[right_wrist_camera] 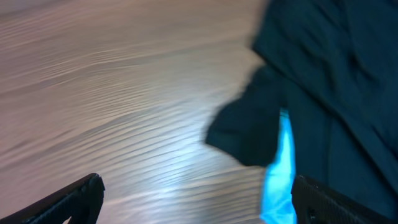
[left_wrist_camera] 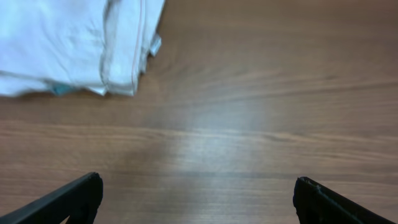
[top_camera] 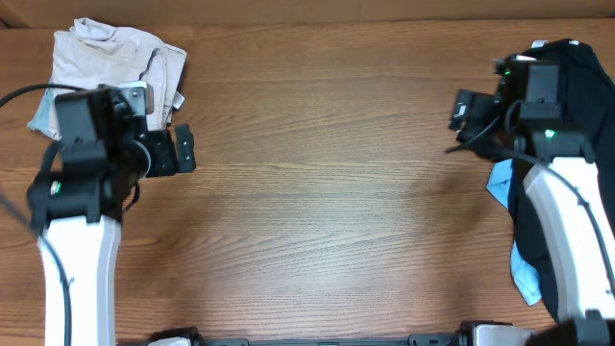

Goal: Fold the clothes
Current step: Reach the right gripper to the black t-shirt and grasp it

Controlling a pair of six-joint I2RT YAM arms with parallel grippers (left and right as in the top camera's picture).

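Right pincer [right_wrist_camera: 196,202]: released, fingers spread wide, nothing between them. It is over the bare brown wooden bench [right_wrist_camera: 112,93], just left of the crumpled black soft-cloth T-shirt [right_wrist_camera: 336,68].

The shirt is heaped at the bench's right edge, with a light blue cloth strip [right_wrist_camera: 281,162] poking out beneath it.

Left pincer [left_wrist_camera: 196,199]: also released and empty, near the bundled cream-beige cloth garment [left_wrist_camera: 68,43] at far left.

Step, as I read it: the reach for the shirt, which is not folded yet. The next move calls for pinching a hem and dragging the shirt to the open centre.

Hidden: from overhead, the right arm covers much of the shirt. The shirt's edge is cut off. No label is readable. The right wrist view is blurred.
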